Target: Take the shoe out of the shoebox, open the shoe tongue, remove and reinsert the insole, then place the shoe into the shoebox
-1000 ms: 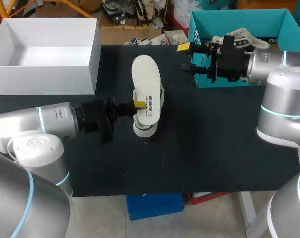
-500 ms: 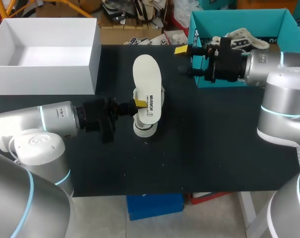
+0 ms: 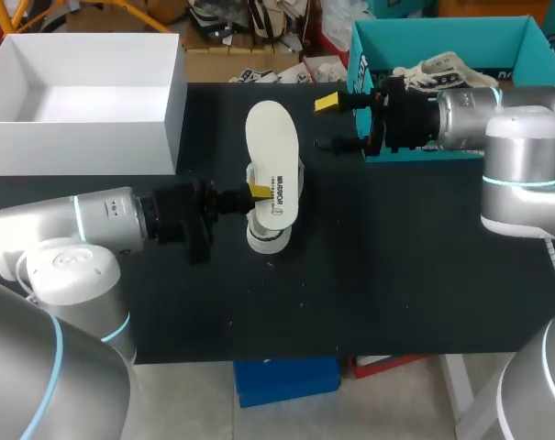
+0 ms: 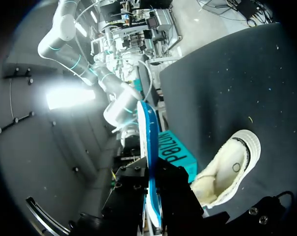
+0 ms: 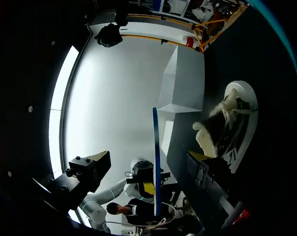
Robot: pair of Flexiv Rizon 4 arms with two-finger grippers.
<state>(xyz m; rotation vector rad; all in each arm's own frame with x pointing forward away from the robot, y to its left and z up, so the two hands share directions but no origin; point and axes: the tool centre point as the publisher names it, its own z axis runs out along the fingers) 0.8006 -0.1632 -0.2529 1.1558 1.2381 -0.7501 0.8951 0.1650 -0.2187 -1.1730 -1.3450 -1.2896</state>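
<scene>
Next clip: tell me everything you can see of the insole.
The insole is a flat, elongated white pad with dark print near its heel end. The wrist views show it edge-on, with a blue underside. It is out of the shoe, held level above it by the left gripper, which clamps its edge near the print. The open right gripper is beside it, not touching.

Cream shoe (image 3: 271, 151), teal shoebox (image 3: 442, 37)

Left arm (image 3: 103, 220) reaches in level from the left, left gripper (image 3: 251, 193) clamped on the insole (image 3: 271, 156). Right arm (image 3: 479, 115) reaches in level, right gripper (image 3: 325, 123) fingers parted.
</scene>
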